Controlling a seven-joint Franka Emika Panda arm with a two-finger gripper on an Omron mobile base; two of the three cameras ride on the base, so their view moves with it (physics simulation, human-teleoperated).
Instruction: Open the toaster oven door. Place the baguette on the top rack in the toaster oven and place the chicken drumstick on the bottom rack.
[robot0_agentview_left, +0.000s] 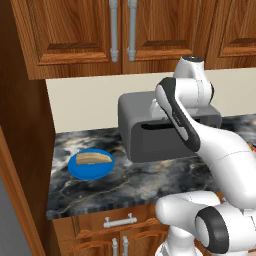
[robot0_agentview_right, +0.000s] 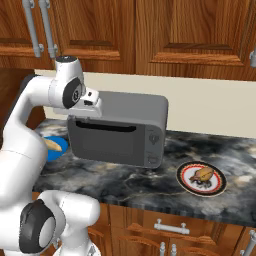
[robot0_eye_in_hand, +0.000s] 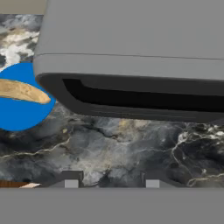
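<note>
The grey toaster oven (robot0_agentview_right: 137, 107) stands on the dark marble counter with its door (robot0_agentview_right: 107, 143) shut, so both racks are hidden inside. My gripper (robot0_eye_in_hand: 112, 183) is open and holds nothing. It hovers above the oven's front left top edge (robot0_agentview_right: 94, 106) and looks down on the door's dark slot (robot0_eye_in_hand: 144, 98). The baguette (robot0_agentview_left: 93, 158) lies on a round blue plate (robot0_agentview_left: 89, 171) left of the oven. The chicken drumstick (robot0_agentview_right: 202, 174) rests on a white, red-rimmed plate (robot0_agentview_right: 201, 193) right of the oven.
Wooden upper cabinets (robot0_agentview_left: 75, 35) hang close over the oven. A tall wooden side panel (robot0_agentview_left: 25, 150) closes the counter's left end. The counter's front edge (robot0_agentview_left: 100, 207) runs above drawers. The knob strip (robot0_agentview_right: 154, 140) is on the oven's right side.
</note>
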